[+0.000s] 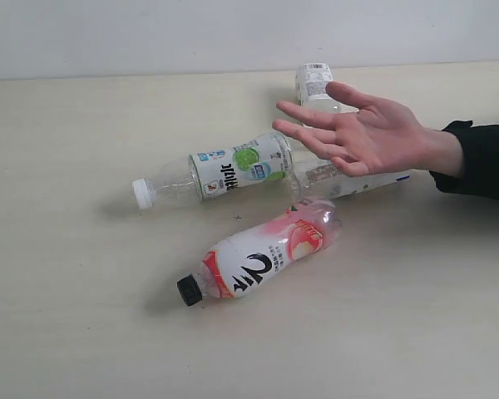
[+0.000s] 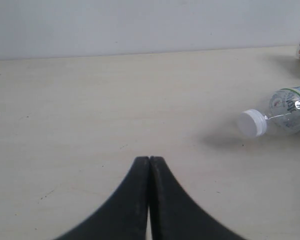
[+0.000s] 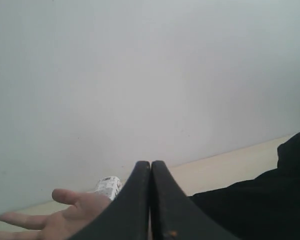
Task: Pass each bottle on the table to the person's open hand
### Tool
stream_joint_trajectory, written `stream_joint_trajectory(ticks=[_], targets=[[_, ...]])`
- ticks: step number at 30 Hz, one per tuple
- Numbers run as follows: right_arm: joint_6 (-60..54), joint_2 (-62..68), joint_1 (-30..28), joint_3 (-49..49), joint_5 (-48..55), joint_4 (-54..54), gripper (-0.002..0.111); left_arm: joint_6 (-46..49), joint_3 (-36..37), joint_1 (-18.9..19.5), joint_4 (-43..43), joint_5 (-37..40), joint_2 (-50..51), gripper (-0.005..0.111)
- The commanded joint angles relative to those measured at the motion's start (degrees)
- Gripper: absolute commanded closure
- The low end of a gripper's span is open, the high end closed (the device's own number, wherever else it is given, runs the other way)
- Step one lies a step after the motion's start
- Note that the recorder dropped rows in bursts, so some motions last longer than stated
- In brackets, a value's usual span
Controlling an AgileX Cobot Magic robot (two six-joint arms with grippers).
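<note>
Four bottles lie on the beige table [image 1: 66, 316]. Nearest the front lies the pink-red-white bottle with a black cap [image 1: 262, 253]. Behind it is the white-green bottle with a white cap [image 1: 216, 170], whose cap end also shows in the left wrist view [image 2: 277, 114]. One white-labelled bottle [image 1: 316, 85] lies at the back, another [image 1: 349, 180] under the person's open hand [image 1: 362, 133]. No gripper shows in the exterior view. My left gripper [image 2: 149, 159] is shut and empty, well apart from the cap. My right gripper [image 3: 150, 164] is shut and empty beside the hand [image 3: 65, 215].
The person's black sleeve [image 1: 482, 158] comes in from the right edge and fills part of the right wrist view [image 3: 260, 200]. A pale wall [image 1: 233, 33] runs behind the table's far edge. A white-labelled bottle [image 3: 109, 187] peeks behind the hand.
</note>
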Motion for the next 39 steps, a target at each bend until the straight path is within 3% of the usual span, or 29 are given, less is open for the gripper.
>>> stream_joint_trajectory(ticks=[1,6,11,18,23,28,31,35,39], targets=[[-0.16,-0.36,-0.23,0.25,-0.33,0.02,0.108,-0.21,0.18,0.11,0.05,-0.33,-0.27,0.104],[5.49,-0.36,-0.23,0.25,-8.7,0.68,0.108,-0.21,0.18,0.11,0.05,-0.33,-0.27,0.104],[7.73,4.7,-0.23,-5.58,-9.46,-0.13,0.108,-0.21,0.18,0.11,0.05,-0.33,-0.27,0.104],[4.37,24.4,2.82,-21.24,5.4,-2.09,0.108,-0.21,0.18,0.11,0.05,-0.33,-0.27,0.104],[-15.5,39.76,11.01,-36.02,22.82,2.51,0.108,-0.21,0.18,0.11,0.05,-0.33,-0.27,0.104],[-38.69,55.54,19.25,-50.26,42.42,17.25,0.108,-0.21,0.18,0.11,0.05,-0.33,-0.27,0.104],[-44.36,64.75,22.94,-57.46,54.39,20.36,0.108,-0.21,0.18,0.11,0.05,-0.33,-0.27,0.104],[-46.72,74.85,28.06,-63.96,61.54,18.35,0.106,-0.21,0.18,0.11,0.05,-0.33,-0.27,0.104],[-50.23,81.96,33.72,-67.73,63.73,13.48,0.094,-0.21,0.18,0.11,0.05,-0.33,-0.27,0.104]])
